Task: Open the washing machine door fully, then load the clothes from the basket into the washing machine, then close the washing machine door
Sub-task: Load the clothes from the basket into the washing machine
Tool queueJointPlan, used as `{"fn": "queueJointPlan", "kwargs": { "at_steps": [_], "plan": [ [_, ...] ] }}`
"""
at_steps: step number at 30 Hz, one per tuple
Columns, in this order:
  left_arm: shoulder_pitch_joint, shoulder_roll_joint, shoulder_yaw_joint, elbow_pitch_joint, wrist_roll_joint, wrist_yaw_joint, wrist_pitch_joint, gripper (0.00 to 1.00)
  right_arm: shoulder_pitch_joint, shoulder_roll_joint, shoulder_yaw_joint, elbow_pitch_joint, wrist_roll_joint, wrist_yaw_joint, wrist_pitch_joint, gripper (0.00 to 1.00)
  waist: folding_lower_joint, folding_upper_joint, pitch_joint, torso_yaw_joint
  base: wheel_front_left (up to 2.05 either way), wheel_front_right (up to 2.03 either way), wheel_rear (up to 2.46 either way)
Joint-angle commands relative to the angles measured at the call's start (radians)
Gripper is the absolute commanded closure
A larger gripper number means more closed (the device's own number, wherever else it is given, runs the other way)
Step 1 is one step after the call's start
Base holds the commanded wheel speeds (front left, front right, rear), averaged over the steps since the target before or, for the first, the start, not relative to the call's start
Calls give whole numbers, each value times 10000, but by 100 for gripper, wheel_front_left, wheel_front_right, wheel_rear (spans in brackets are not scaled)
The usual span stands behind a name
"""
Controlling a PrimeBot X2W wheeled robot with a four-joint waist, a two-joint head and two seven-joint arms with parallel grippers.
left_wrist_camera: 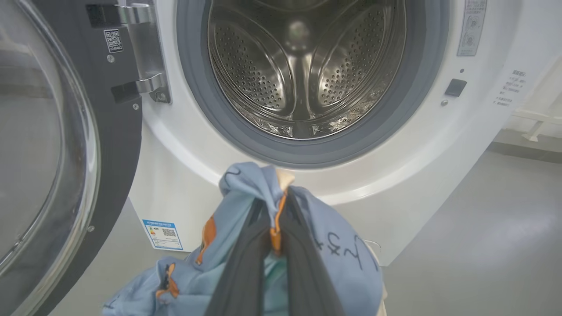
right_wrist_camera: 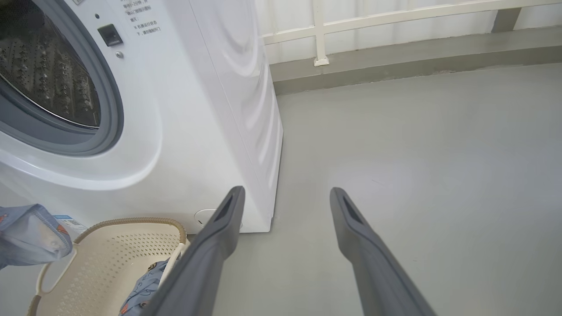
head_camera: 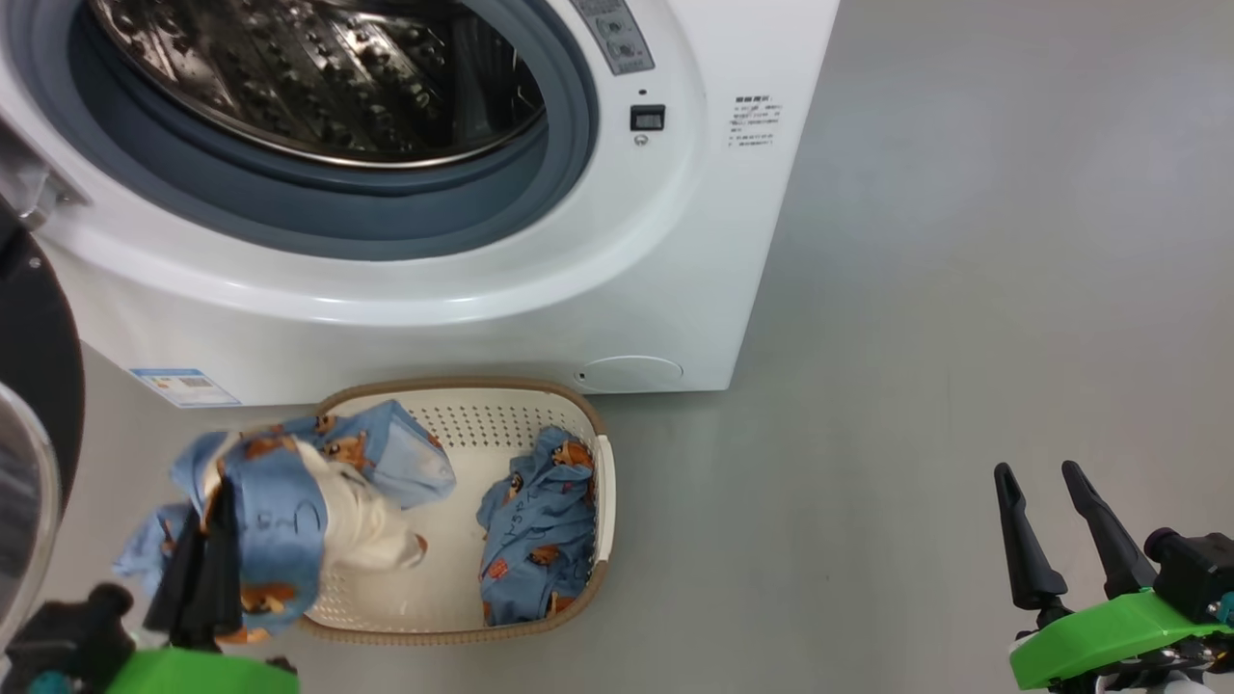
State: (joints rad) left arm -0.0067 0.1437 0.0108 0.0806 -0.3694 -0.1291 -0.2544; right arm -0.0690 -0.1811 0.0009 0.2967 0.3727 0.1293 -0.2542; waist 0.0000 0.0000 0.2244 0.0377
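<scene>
Step in hand: loading, first item. Door already open; nothing in the drum yet.

Nearest, head view 8 o'clock: left gripper (head_camera: 220,496) is clenched on a blue bear-print garment (head_camera: 280,511). It pinches the fabric at a fold, and cloth drapes down both sides of the fingers. The garment is lifted over the left end of the basket (head_camera: 453,387). A trailing part overlaps the rim; cannot tell whether it touches.

4 o'clock: right gripper (head_camera: 1036,474) is released, jaws wide with nothing between them. It hangs over bare floor (head_camera: 964,289), well apart from the basket.

6 o'clock: the basket sits on the floor just in front of the washer (head_camera: 482,328). A second garment (head_camera: 540,520) is bunched against its right wall.

9 o'clock: door (head_camera: 43,386), swung to the left, clear of the opening.

12 o'clock, farthest: the washer. The left wrist view looks straight into the drum (left_wrist_camera: 303,66), which sits at 12 o'clock above the held garment. The grey seal (left_wrist_camera: 197,101) is unobstructed.

Next move, my reading:
- Raise the garment and carry it forward over the lower lip of the seal.
- Take it well into the drum before letting go.
- Get the hanging tails past the seal, or they may drape out and foul the door.
- Then go back for the second garment. Door closing comes last.
</scene>
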Motion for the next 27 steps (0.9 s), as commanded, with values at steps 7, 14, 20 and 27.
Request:
{"fn": "queueJointPlan", "kwargs": {
  "at_steps": [7,14,20,27],
  "plan": [
    [-1653,643,195,-322,-36,-15,-74,100,-368,100,251,-281,-22,14,-76,0,0,0,625,-321,0,0,0],
    [-4059,1294,268,-80,-11,-15,-74,100,-814,306,336,-331,-100,14,-76,0,0,0,1402,-687,0,0,0],
    [-5883,1791,62,799,-67,-15,-74,100,-1186,464,389,-360,-143,14,-76,0,0,0,1953,-1029,0,0,0],
    [-7711,2202,-459,2760,-207,-15,-74,100,-1476,630,430,-451,-199,14,-76,0,0,0,2493,-1376,0,0,0]
  ]
}}
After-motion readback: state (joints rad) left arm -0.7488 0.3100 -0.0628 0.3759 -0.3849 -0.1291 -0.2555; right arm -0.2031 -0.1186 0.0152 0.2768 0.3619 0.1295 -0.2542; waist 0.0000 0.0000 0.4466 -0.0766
